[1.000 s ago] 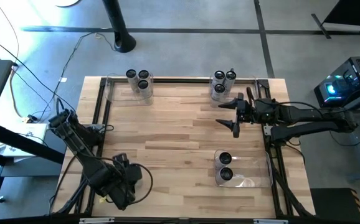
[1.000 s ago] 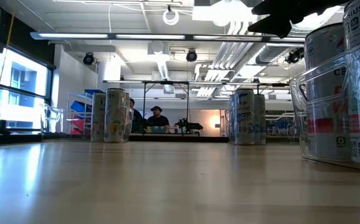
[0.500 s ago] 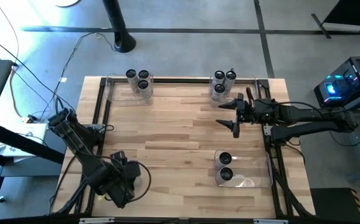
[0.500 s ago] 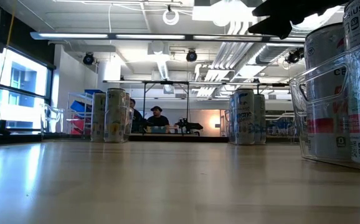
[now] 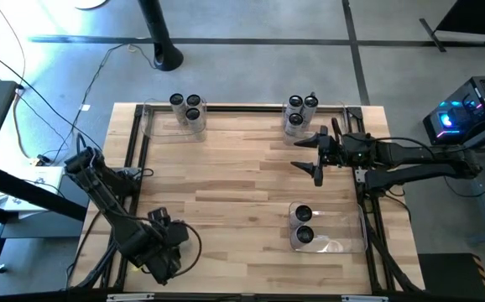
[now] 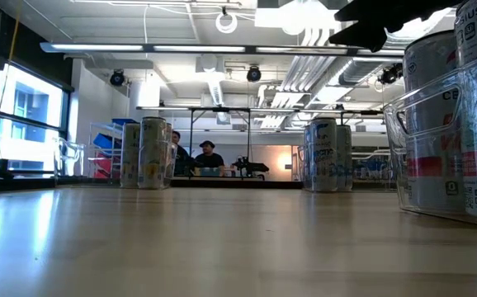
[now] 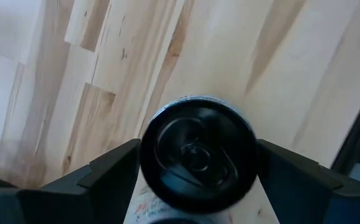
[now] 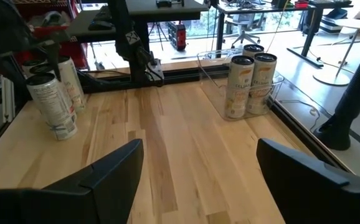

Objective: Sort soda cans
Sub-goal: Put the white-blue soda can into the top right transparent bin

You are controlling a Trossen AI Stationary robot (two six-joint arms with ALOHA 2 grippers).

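A soda can (image 7: 197,152) stands upright on the wooden table near its near left corner, dark round top up. My left gripper (image 5: 163,252) hangs over it pointing down, open, one finger (image 7: 108,171) on each side of the can's top. In the right wrist view that can and others (image 8: 52,102) stand under the left arm. My right gripper (image 5: 312,157) hovers open and level over the table's right half, with nothing between its fingers. More soda cans stand in clear bins at the far left (image 5: 185,109), far right (image 5: 301,113) and near right (image 5: 303,225). My left gripper comes at the can from above, its fingers close beside the rim (image 7: 146,146) on two opposite sides. Whether they touch it, I cannot tell. The can stands on the table.
A black frame (image 5: 138,147) runs along the table's edges. The clear bin at the near right (image 5: 343,231) has room beside its two cans. Bare wood (image 5: 234,184) lies in the table's middle. People sit far behind the table (image 6: 208,157).
My left gripper has shifted a little toward the table's near left corner and sunk slightly, staying open.
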